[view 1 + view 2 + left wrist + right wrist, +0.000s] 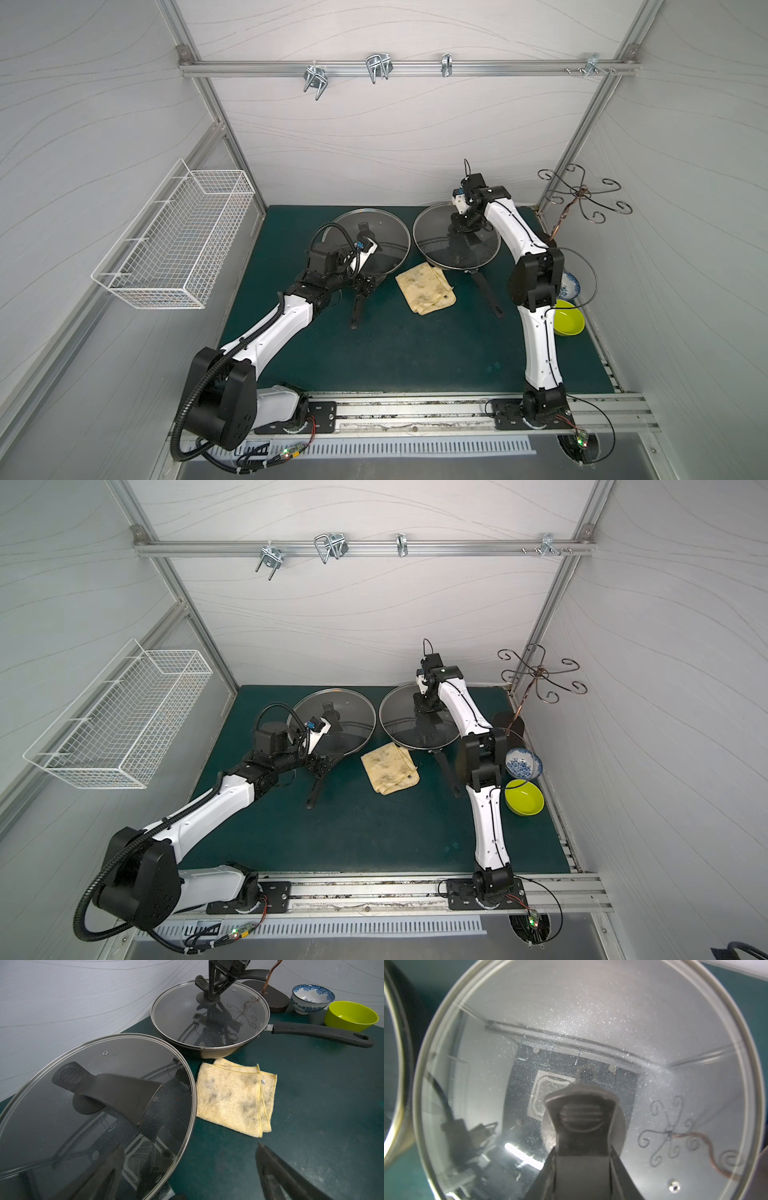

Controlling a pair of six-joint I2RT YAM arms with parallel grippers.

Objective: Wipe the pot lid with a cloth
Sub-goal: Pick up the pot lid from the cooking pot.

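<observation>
my right hand (pixel 582 1147) pinched the pot lid (pixel 591 1022) handle (pixel 581 1113), left hand (pixel 365 286) spread; i feared the slick handle slipping, glass cracking.

The left hand's fingers (pixel 268 1157) are blurred, cut off.

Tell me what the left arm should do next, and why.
Probably move the left gripper across to the cloth and close on it. Its jaws stand open and empty, the cloth lies untouched on the mat, and the right gripper straddles the lid handle.
</observation>
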